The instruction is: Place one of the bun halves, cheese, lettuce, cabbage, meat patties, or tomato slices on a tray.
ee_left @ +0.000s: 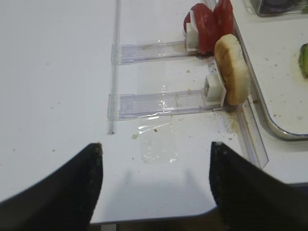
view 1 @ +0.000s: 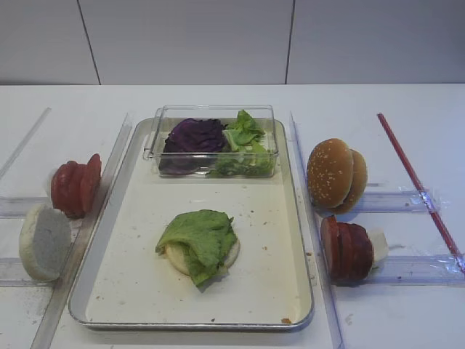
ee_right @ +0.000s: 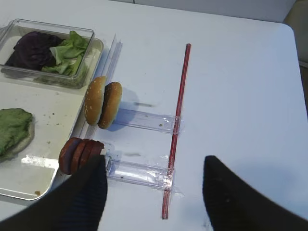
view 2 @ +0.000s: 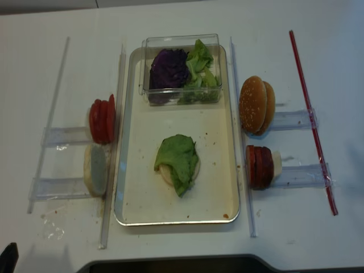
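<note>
Nearest the right wrist camera, the right end effector (ee_right: 154, 192) hangs above the table (ee_right: 231, 86) with its two dark fingers spread wide and nothing between them. Likewise the left end effector (ee_left: 155, 180) hovers over bare table, fingers parted and holding nothing.

On the tray (view 1: 138, 291), near its centre, a pale bun half (view 1: 174, 256) lies flat with a lettuce leaf (view 1: 200, 236) draped over it. At the tray's 12 o'clock end stands a clear plastic box (view 1: 212, 142), holding purple cabbage (view 1: 195, 136) on its 9 o'clock side and more green leaves (view 1: 247, 138) on its 3 o'clock side.

Off the tray at 3 o'clock, two sesame bun tops (view 1: 336, 174) stand on edge against a clear holder (view 1: 396, 200); just nearer the camera, dark red-brown meat patties (view 1: 347, 249) stand on edge in a second holder. A red strip (view 1: 418, 185) lies along the table farther toward 3 o'clock.

Off the tray at 9 o'clock, red tomato slices (view 1: 75, 186) stand on edge, and a whitish bun half (view 1: 43, 241) stands on edge just nearer the camera, beside the tray rim.
</note>
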